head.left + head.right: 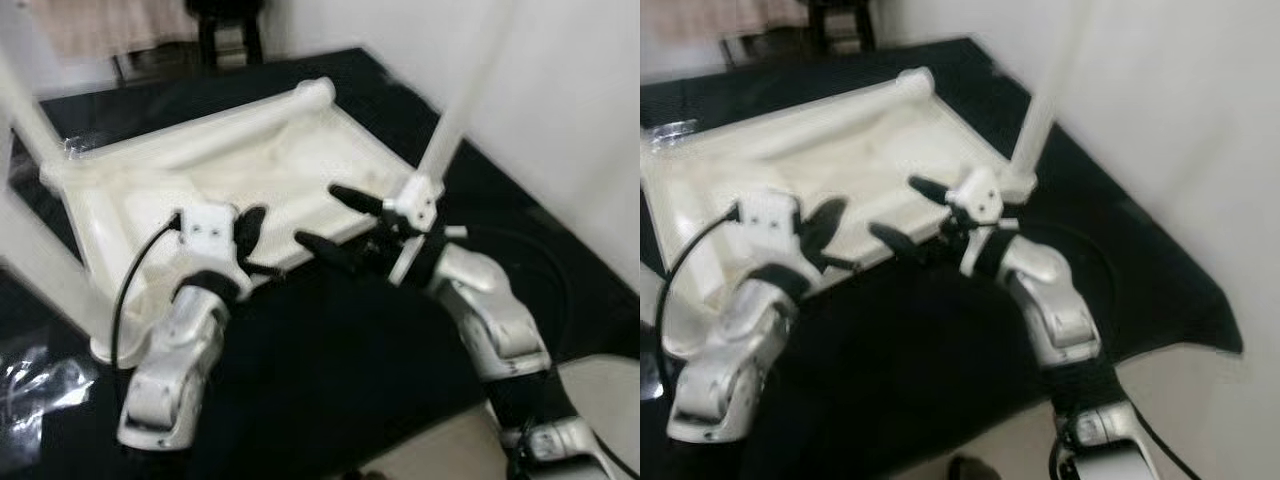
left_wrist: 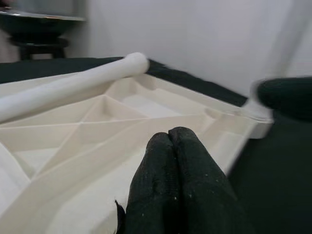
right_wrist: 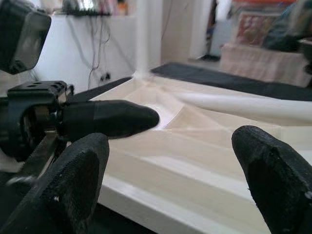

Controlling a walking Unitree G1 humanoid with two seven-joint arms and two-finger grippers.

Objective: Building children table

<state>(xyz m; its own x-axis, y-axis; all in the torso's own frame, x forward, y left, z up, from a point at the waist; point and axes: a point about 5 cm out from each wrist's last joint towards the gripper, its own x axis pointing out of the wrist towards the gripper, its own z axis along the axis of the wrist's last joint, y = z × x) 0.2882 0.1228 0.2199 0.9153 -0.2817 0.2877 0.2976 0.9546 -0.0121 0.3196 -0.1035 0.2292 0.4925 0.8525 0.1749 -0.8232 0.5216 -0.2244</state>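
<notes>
On the black mat [image 1: 330,380] lies the white table top [image 1: 250,170], upside down, with upright legs screwed in. The left gripper [image 1: 247,232], jaws together, rests at its near edge; the right gripper [image 1: 335,222], jaws apart, hovers beside 1 leg [image 1: 455,120].

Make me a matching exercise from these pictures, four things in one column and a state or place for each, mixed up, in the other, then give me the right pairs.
Things:
1. left gripper
2. right gripper
3. loose table leg
4. fitted table leg

States or places:
A. standing upright at a corner of the tabletop
B. fingers spread apart
C. lying flat across the upturned white tabletop
D. fingers pressed together

Pairs: 1-D, 2-B, 3-C, 4-A
</notes>
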